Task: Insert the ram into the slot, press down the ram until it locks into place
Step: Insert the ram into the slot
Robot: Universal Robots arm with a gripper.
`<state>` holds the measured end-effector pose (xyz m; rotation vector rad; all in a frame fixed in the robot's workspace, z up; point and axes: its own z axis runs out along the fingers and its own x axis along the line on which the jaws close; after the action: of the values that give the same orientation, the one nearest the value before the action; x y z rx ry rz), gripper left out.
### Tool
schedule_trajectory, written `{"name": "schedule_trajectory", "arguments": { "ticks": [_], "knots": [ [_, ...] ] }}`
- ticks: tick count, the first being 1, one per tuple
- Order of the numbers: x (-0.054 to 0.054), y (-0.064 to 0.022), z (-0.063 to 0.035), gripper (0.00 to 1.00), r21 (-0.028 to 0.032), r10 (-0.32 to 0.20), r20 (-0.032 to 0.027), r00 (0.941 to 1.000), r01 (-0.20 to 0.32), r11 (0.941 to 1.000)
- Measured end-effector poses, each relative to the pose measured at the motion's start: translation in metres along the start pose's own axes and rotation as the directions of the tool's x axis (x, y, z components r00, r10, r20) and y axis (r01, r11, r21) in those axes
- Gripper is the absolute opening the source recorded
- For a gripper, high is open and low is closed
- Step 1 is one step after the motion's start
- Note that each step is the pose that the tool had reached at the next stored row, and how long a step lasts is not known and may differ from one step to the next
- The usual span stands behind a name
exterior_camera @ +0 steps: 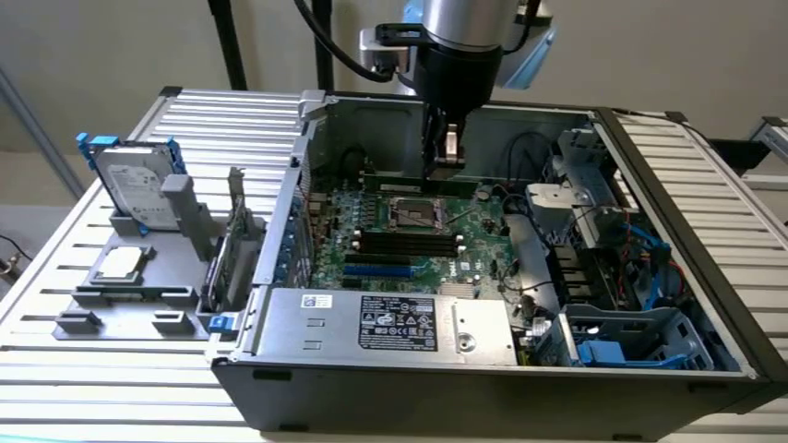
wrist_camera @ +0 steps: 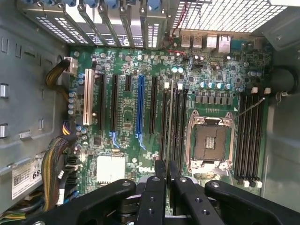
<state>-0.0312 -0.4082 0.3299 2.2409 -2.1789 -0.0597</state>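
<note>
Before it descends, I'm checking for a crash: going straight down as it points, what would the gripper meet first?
Probably the slot beside the CPU socket: the ram held in the gripper hangs edge-on over those black slots. Which of them it lines up with, I cannot tell.

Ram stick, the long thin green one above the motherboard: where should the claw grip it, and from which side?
Grip the long thin green ram stick at the middle of its upper long edge, from straight above, pinching its two flat faces. It stands on edge along the black plastic memory slots, leaving its lower edge free. The claw looks shut on it about there.
</note>
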Motion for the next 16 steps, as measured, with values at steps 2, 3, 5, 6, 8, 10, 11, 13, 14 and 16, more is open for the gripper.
{"name": "schedule_trajectory", "arguments": {
  "ticks": [2,3,5,6,8,10,11,13,14,16],
  "knots": [
    [0.000,0.0000,0.0037,0.14,0.0000,0.000,-0.0001,1.0000,0.000,1.0000],
    [0.000,0.0000,0.0055,0.14,0.0000,0.000,0.0001,1.0000,0.000,1.0000],
    [0.000,0.0000,0.0091,0.14,0.0000,0.000,0.0000,1.0000,0.000,1.0000],
    [0.000,-0.0001,0.0109,0.14,0.0000,-0.001,0.0000,1.0000,0.001,1.0000],
    [0.000,-0.0002,0.0146,0.14,0.0000,-0.001,-0.0001,1.0000,0.001,1.0000],
    [0.000,-0.0003,0.0182,0.14,0.0001,-0.001,0.0000,1.0000,0.001,1.0000],
    [0.000,-0.0003,0.0200,0.14,0.0001,-0.001,0.0001,1.0000,0.001,1.0000],
    [0.000,-0.0004,0.0237,0.14,0.0000,-0.001,0.0000,1.0000,0.001,1.0000],
    [0.000,-0.0005,0.0255,0.14,0.0001,-0.001,-0.0001,1.0000,0.001,1.0000],
    [0.000,-0.0006,0.0291,0.14,0.0000,-0.001,-0.0001,1.0000,0.001,1.0000]
  ]
}}
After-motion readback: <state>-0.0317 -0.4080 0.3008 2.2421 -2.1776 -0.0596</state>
